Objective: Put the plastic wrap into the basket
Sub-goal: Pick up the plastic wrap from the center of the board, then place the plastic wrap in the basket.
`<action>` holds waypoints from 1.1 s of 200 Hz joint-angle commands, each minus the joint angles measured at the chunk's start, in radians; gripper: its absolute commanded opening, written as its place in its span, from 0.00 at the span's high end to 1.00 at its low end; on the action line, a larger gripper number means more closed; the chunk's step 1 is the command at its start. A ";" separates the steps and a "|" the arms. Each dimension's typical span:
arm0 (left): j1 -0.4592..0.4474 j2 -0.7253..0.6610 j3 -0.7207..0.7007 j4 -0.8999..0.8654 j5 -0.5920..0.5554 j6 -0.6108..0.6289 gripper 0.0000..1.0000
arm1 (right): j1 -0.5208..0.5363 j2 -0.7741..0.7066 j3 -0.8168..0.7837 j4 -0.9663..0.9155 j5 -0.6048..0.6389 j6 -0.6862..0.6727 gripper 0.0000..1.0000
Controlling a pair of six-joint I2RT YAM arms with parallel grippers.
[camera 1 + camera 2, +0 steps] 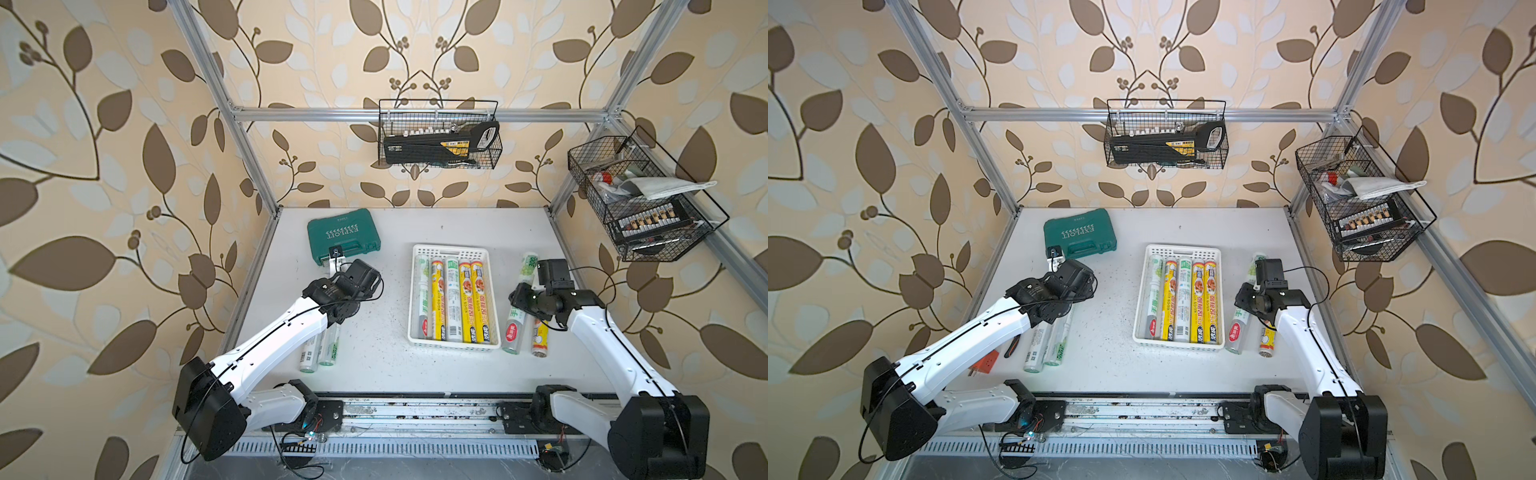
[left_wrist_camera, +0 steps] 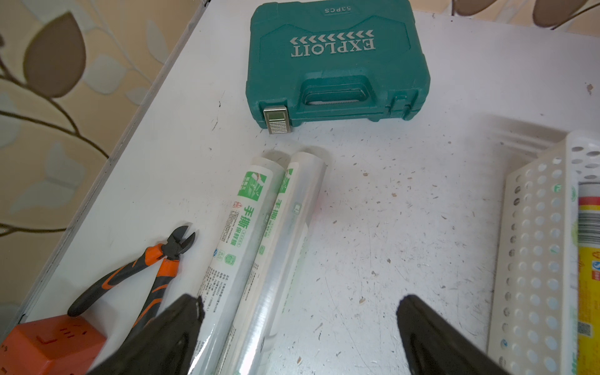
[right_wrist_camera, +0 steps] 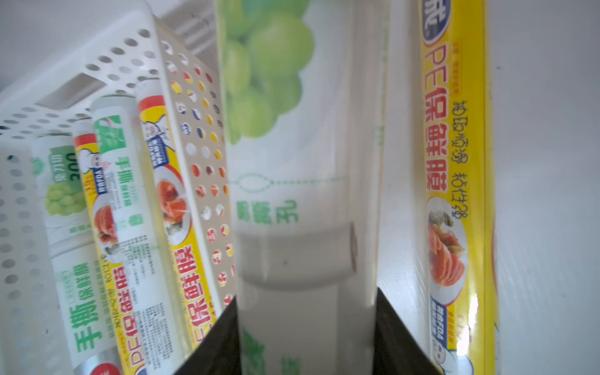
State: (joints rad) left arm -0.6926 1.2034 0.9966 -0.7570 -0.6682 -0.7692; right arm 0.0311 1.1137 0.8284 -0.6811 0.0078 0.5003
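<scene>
Right gripper point(image 3: 305, 324), wrist bent low and forearm sloping down, has its black fingers point(image 3: 214, 341) pressed against both sides of a glossy, grape-printed plastic wrap roll point(image 3: 292, 146) just outside the perforated white basket point(image 1: 451, 250), which holds five slim rolls point(image 1: 452, 299). Left gripper point(image 2: 300, 302) hovers, jaws spread wide, above two silvery cylinders point(image 2: 246, 243).

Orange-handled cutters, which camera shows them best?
The left wrist view: the orange-handled cutters show jaws and both handles. In a top view only a handle peeks from under the left arm; elsewhere they are unseen.
</scene>
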 commanded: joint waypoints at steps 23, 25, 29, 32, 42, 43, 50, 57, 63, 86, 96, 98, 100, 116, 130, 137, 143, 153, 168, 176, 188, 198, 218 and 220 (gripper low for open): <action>0.010 -0.005 0.033 -0.005 0.020 -0.028 0.01 | 0.185 0.033 0.177 -0.095 0.044 0.023 0.56; 0.010 -0.005 0.033 -0.006 0.020 -0.028 0.01 | 0.192 0.037 0.181 -0.095 0.045 0.025 0.56; 0.010 -0.006 0.034 -0.008 0.019 -0.028 0.01 | 0.208 0.046 0.192 -0.094 0.047 0.028 0.56; 0.010 -0.005 0.034 -0.008 0.019 -0.028 0.01 | 0.220 0.052 0.200 -0.094 0.049 0.031 0.56; 0.010 -0.005 0.036 -0.013 0.018 -0.028 0.01 | 0.254 0.080 0.229 -0.095 0.066 0.035 0.56; 0.010 -0.006 0.036 -0.013 0.018 -0.028 0.01 | 0.256 0.084 0.233 -0.094 0.070 0.034 0.56; 0.010 -0.005 0.036 -0.015 0.018 -0.028 0.01 | 0.276 0.108 0.256 -0.104 0.086 0.037 0.56; 0.010 -0.007 0.036 -0.016 0.015 -0.028 0.01 | 0.294 0.138 0.279 -0.115 0.096 0.040 0.56; 0.010 -0.007 0.035 -0.018 0.015 -0.028 0.01 | 0.303 0.154 0.292 -0.117 0.093 0.042 0.56; 0.010 -0.010 0.030 -0.022 0.009 -0.028 0.01 | 0.338 0.212 0.313 -0.087 0.086 0.060 0.56; 0.010 -0.012 0.029 -0.022 0.008 -0.026 0.01 | 0.346 0.238 0.313 -0.063 0.078 0.064 0.56; 0.010 -0.012 0.030 -0.023 0.008 -0.027 0.01 | 0.346 0.244 0.314 -0.061 0.077 0.066 0.56; 0.010 -0.013 0.030 -0.024 0.008 -0.026 0.01 | 0.346 0.250 0.316 -0.061 0.077 0.066 0.56; 0.010 -0.014 0.028 -0.027 0.004 -0.027 0.01 | 0.351 0.294 0.335 -0.074 0.086 0.072 0.56; 0.010 -0.015 0.026 -0.027 0.005 -0.024 0.01 | 0.351 0.324 0.343 -0.078 0.087 0.071 0.56; 0.010 -0.015 0.025 -0.026 0.003 -0.024 0.01 | 0.351 0.335 0.342 -0.073 0.085 0.071 0.56; 0.010 -0.015 0.024 -0.027 0.002 -0.023 0.01 | 0.351 0.340 0.339 -0.064 0.082 0.072 0.56; 0.010 -0.013 0.022 -0.025 0.001 -0.024 0.01 | 0.351 0.348 0.331 -0.049 0.077 0.072 0.56; 0.011 -0.012 0.024 -0.027 0.002 -0.023 0.01 | 0.351 0.362 0.314 -0.028 0.072 0.072 0.56; 0.011 -0.011 0.026 -0.028 0.004 -0.022 0.01 | 0.351 0.373 0.308 -0.020 0.071 0.073 0.56; 0.011 -0.013 0.027 -0.031 0.003 -0.024 0.01 | 0.351 0.390 0.308 -0.019 0.069 0.071 0.56; 0.011 -0.014 0.025 -0.030 0.004 -0.024 0.01 | 0.350 0.399 0.305 -0.013 0.071 0.069 0.56; 0.011 -0.015 0.022 -0.027 0.011 -0.028 0.01 | 0.349 0.414 0.293 0.007 0.070 0.063 0.56; 0.011 -0.015 0.022 -0.027 0.011 -0.028 0.01 | 0.349 0.415 0.292 0.009 0.069 0.062 0.56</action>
State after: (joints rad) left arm -0.6926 1.2041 0.9966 -0.7685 -0.6514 -0.7868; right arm 0.3786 1.5146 1.1183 -0.7280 0.0711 0.5606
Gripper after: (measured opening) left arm 0.989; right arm 0.498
